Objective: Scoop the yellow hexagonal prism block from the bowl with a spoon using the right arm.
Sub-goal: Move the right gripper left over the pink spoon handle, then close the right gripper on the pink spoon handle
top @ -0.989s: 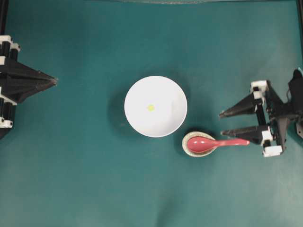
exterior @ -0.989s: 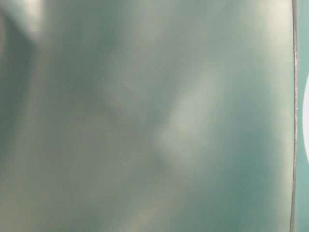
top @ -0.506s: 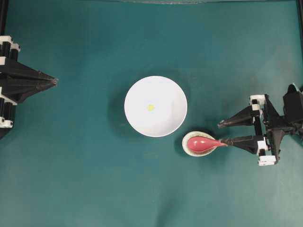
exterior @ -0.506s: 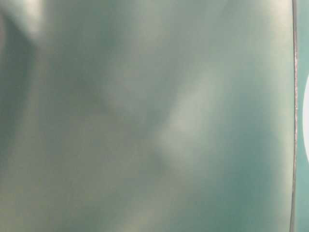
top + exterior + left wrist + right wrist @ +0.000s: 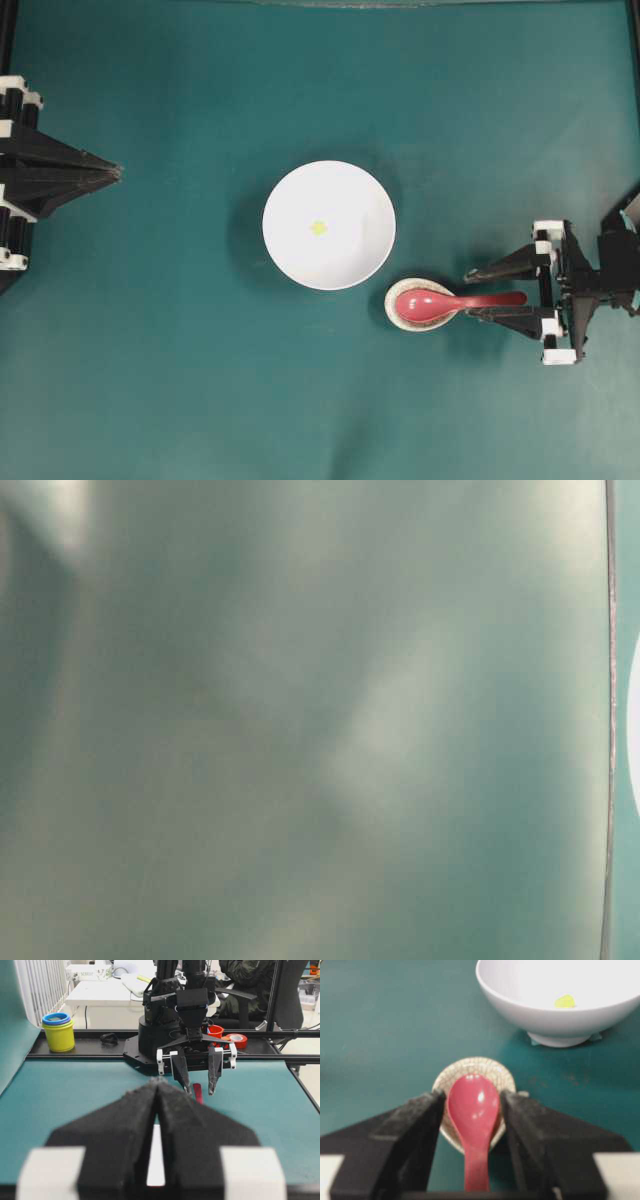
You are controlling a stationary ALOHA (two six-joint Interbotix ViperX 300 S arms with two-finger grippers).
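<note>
The white bowl (image 5: 345,190) sits mid-table with the tiny yellow hexagonal block (image 5: 318,228) on its floor; the right wrist view also shows the bowl (image 5: 545,1010) and the block (image 5: 564,1001). The red-pink spoon (image 5: 455,301) lies with its scoop on the rest and its handle pointing right. My right gripper (image 5: 469,294) is open, one finger on each side of the handle, not gripping it. In the right wrist view the spoon (image 5: 473,1110) lies between the fingers (image 5: 415,1125). My left gripper (image 5: 117,172) is shut and empty at the far left.
The speckled beige spoon rest (image 5: 397,292) stands just right of the bowl's front edge and also shows in the right wrist view (image 5: 470,1064). Yellow and blue stacked cups (image 5: 58,1032) and a red tape roll (image 5: 235,1038) sit beyond the table. The table-level view is a teal blur.
My right gripper has shifted toward the table's front, so its open fingers now straddle the spoon handle instead of one finger lying over it. The left arm, bowl and block have not moved.
</note>
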